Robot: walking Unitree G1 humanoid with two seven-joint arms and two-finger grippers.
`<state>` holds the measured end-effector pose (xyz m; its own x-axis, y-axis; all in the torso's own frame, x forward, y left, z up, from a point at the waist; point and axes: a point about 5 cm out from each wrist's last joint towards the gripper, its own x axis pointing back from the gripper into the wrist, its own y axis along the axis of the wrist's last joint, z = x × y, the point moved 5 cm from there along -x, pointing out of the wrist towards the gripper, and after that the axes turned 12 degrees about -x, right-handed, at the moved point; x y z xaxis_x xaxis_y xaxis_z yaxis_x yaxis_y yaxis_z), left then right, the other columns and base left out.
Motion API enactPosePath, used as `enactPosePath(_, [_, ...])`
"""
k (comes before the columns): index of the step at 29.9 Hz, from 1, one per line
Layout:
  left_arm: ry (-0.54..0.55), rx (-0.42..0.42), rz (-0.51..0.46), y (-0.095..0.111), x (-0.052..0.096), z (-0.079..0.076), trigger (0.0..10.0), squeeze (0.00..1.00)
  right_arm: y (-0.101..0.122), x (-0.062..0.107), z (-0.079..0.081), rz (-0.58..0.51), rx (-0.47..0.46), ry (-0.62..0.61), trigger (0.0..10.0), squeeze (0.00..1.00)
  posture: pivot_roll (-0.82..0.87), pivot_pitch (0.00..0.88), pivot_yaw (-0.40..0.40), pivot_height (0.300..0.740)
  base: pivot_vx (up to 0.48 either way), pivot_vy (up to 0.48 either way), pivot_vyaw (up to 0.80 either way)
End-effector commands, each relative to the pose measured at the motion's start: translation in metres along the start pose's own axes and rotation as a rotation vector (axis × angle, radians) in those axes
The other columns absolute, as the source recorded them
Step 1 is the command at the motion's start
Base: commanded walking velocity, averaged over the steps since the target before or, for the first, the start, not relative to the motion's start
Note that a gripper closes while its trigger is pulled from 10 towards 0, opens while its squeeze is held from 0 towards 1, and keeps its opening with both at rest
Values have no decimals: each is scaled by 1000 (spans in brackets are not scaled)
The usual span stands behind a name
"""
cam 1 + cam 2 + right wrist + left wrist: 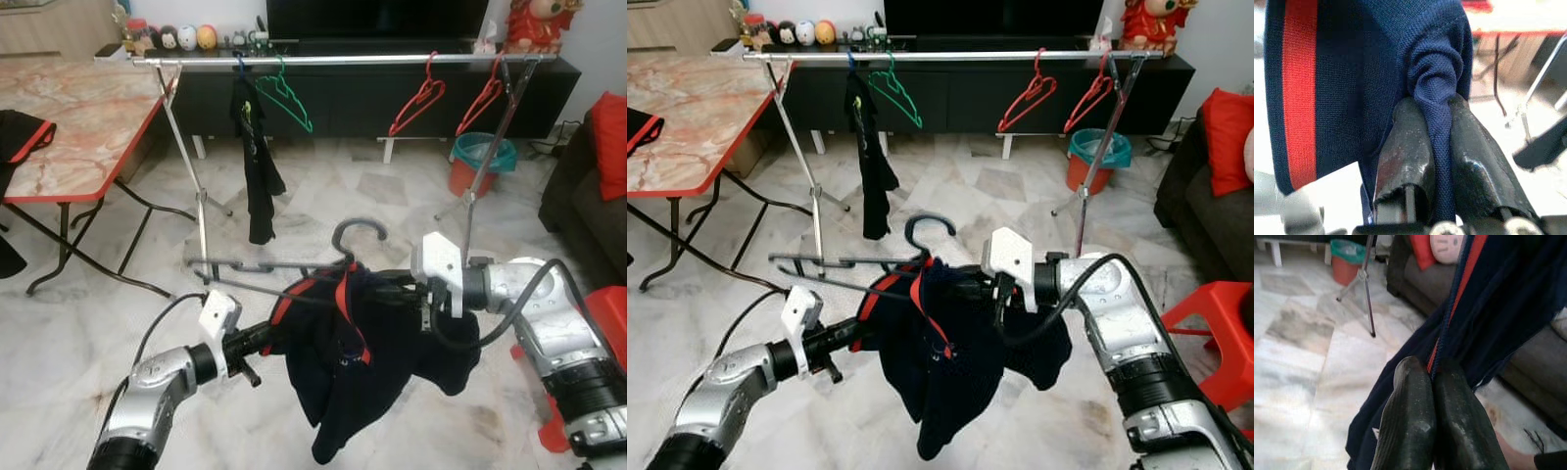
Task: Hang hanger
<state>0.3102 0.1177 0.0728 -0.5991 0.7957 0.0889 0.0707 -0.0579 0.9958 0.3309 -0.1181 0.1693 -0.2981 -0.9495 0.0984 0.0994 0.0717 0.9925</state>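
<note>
Navy shirt (353,362) only half on dark hanger (355,235), left gripper (1432,396) and right gripper (1435,147) both pinching fabric. You're well short of clothes rail (333,60); lift hook above rail, keep level.

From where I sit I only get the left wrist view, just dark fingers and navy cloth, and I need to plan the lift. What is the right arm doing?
Observer: The right gripper is shut on a fold of the navy shirt.
Operator: Is the shirt on a hanger yet?
Observer: Only half; a dark hanger's hook sticks up above the collar, between the two grippers.
Operator: Is there room on the rail?
Observer: The clothes rail has a free stretch between a green hanger and two red hangers.
Operator: And my own gripper?
Observer: The left gripper pinches the shirt's red-trimmed edge.
</note>
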Motion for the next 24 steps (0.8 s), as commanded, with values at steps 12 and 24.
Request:
enactPosePath(12, [58, -2, 67, -6, 26, 19, 0, 0, 32, 36, 44, -167, -95, 304, 0, 0, -78, 18, 23, 740, 0, 0, 0])
enactPosePath(24, [99, -28, 107, -9, 35, 30, 0, 0, -43, 65, 53, 388, -78, 325, 0, 0, -83, 24, 28, 740, 0, 0, 0])
